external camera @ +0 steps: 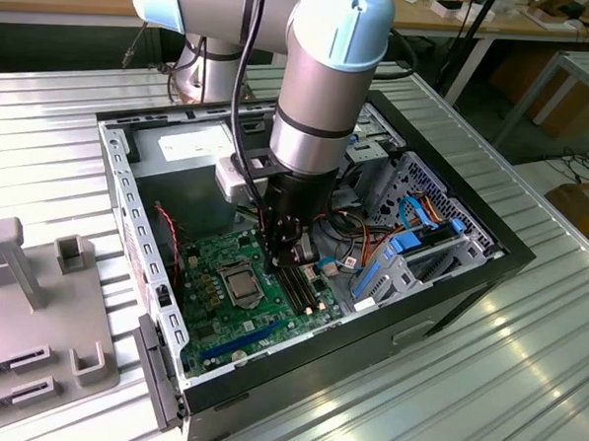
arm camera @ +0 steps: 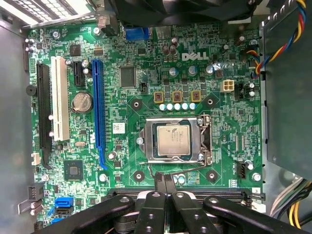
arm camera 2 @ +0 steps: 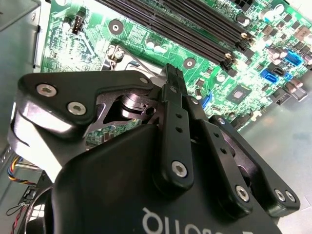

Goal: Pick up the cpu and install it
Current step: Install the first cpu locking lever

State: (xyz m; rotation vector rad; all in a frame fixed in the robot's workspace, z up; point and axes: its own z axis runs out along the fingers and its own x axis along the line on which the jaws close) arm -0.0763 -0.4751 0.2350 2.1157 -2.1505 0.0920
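The cpu (arm camera: 173, 139) is a small silvery square lying flat in the socket of the green motherboard (arm camera: 146, 63), with the metal socket frame (arm camera: 146, 141) around it. In the exterior view the cpu (external camera: 242, 282) sits low inside the open computer case. My gripper (external camera: 293, 252) hangs just above the board over the black memory slots (external camera: 299, 288), to the exterior view's right of the cpu and apart from it. Both wrist views show its black fingers (arm camera: 160, 181) pressed together, shut on nothing. The gripper (arm camera 2: 173, 78) points down at the board.
The case walls (external camera: 127, 202) ring the board. Coloured cables (external camera: 413, 212) and a drive cage (external camera: 410, 276) fill the exterior view's right side. Long expansion slots (arm camera: 97, 112) lie across the board from the socket. A grey fixture (external camera: 34, 296) stands on the table at the exterior view's left.
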